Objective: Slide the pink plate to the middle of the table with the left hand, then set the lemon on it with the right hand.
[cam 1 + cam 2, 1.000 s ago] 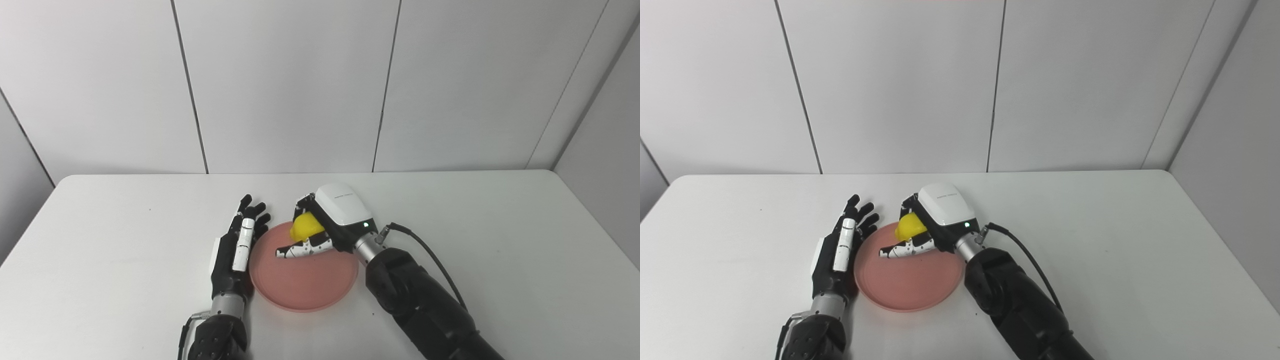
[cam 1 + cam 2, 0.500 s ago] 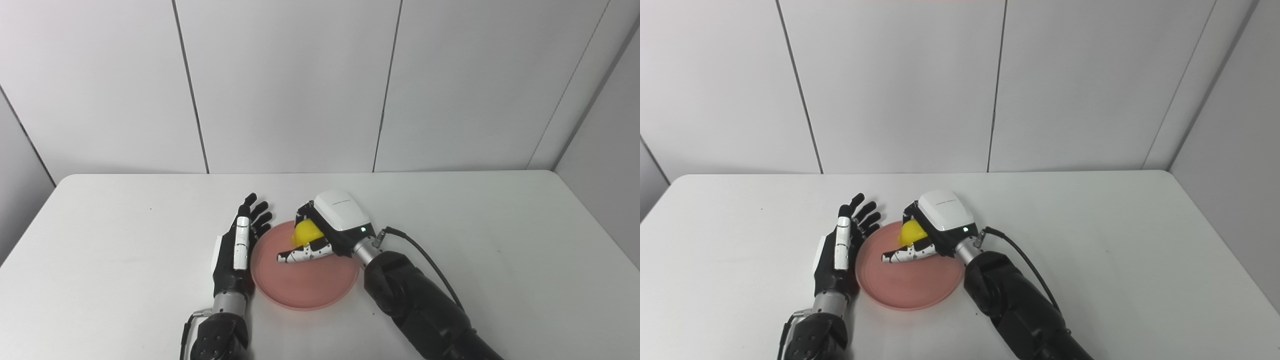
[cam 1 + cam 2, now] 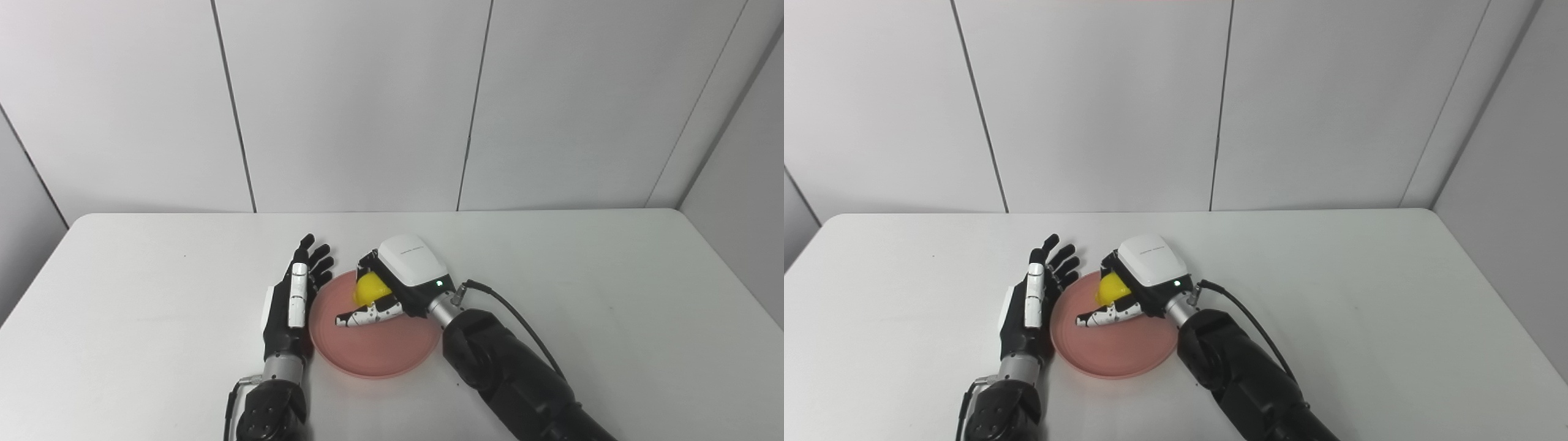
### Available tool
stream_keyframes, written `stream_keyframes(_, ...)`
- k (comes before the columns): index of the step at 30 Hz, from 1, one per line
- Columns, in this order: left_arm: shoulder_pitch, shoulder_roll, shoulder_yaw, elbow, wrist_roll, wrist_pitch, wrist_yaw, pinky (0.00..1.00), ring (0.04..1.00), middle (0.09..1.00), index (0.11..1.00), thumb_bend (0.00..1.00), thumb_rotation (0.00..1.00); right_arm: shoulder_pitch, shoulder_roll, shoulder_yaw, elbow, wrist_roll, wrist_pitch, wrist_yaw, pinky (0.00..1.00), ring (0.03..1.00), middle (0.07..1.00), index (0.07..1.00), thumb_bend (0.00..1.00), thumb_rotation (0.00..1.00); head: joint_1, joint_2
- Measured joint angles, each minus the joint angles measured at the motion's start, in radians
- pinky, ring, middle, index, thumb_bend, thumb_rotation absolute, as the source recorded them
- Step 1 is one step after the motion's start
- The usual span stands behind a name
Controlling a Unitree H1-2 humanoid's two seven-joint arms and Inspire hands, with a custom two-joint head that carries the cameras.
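The pink plate (image 3: pixel 373 349) lies on the white table near its middle. My right hand (image 3: pixel 395 288) is shut on the yellow lemon (image 3: pixel 367 289) and holds it low over the far part of the plate, thumb stretched out over the plate's middle. My left hand (image 3: pixel 293 303) is open, fingers straight, standing edge-on against the plate's left rim. In the right eye view the lemon (image 3: pixel 1110 288) sits in the right hand (image 3: pixel 1142 285) above the plate (image 3: pixel 1115 355), with the left hand (image 3: pixel 1032 300) beside it.
The white table (image 3: pixel 612 294) stretches wide on both sides of the plate. Its back edge meets a panelled grey wall. A black cable (image 3: pixel 520 318) runs from the right wrist along the arm.
My right hand has moved a little left and lower with the lemon, closer to the plate. The left hand stays at the plate's left rim; the view has hardly shifted.
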Motion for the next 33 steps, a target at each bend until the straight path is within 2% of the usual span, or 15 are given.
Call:
stream_keyframes(3,-0.001,0.000,0.000,0.001,0.000,0.000,0.001,0.90,0.880,0.883,0.909,0.75,0.99,0.000,-0.001,0.010,-0.004,-0.005,0.000,0.009,0.17,0.223,0.287,0.341,0.68,0.70,0.000,0.000)
stream_keyframes(7,-0.003,0.000,-0.001,0.004,0.002,0.000,0.002,0.91,0.876,0.877,0.942,0.78,0.99,-0.001,-0.003,0.016,-0.015,-0.013,0.000,0.038,0.17,0.221,0.281,0.298,0.81,0.74,-0.003,0.000)
stream_keyframes(8,-0.003,0.000,-0.001,0.004,0.002,0.000,0.002,0.92,0.877,0.881,0.958,0.78,1.00,-0.001,-0.005,0.016,-0.023,-0.012,0.000,0.048,0.19,0.246,0.309,0.338,0.85,0.77,-0.003,0.000)
stream_keyframes(14,-0.006,0.000,-0.005,0.014,0.013,-0.007,0.012,0.90,0.877,0.918,0.965,0.78,0.99,-0.001,-0.015,0.014,-0.040,0.001,0.000,0.077,0.27,0.333,0.407,0.484,0.95,0.87,-0.006,0.002)
stream_keyframes(17,-0.007,0.000,-0.005,0.016,0.014,-0.009,0.013,0.92,0.898,0.967,0.997,0.79,0.99,-0.001,-0.023,0.014,-0.046,0.001,0.000,0.077,0.37,0.454,0.521,0.561,1.00,0.90,-0.008,0.002)
stream_keyframes(19,-0.008,0.000,-0.004,0.019,0.014,-0.011,0.013,0.92,0.900,0.972,0.999,0.79,0.99,-0.001,-0.030,0.014,-0.057,0.000,0.000,0.077,0.38,0.470,0.536,0.569,1.00,0.90,-0.008,0.000)
stream_keyframes(21,-0.009,0.000,-0.004,0.019,0.013,-0.012,0.013,0.92,0.905,0.974,0.990,0.79,0.98,-0.001,-0.034,0.013,-0.068,0.001,0.000,0.077,0.43,0.527,0.578,0.595,1.00,0.91,-0.009,0.000)
stream_keyframes(26,-0.009,0.000,-0.005,0.020,0.014,-0.014,0.013,0.90,0.891,0.958,0.987,0.78,0.99,-0.001,-0.034,0.007,-0.071,0.012,0.000,0.092,0.48,0.575,0.618,0.627,1.00,0.87,-0.009,0.003)
stream_keyframes(31,-0.009,0.001,-0.006,0.022,0.019,-0.017,0.013,0.92,0.886,0.953,0.982,0.78,0.99,-0.001,-0.034,0.000,-0.075,0.018,0.000,0.100,0.52,0.602,0.633,0.631,1.00,0.85,-0.009,0.003)
stream_keyframes(33,-0.009,0.000,-0.006,0.022,0.020,-0.017,0.013,0.90,0.877,0.940,0.969,0.77,0.99,-0.001,-0.034,-0.001,-0.074,0.020,-0.001,0.099,0.50,0.586,0.614,0.624,1.00,0.84,-0.009,0.002)
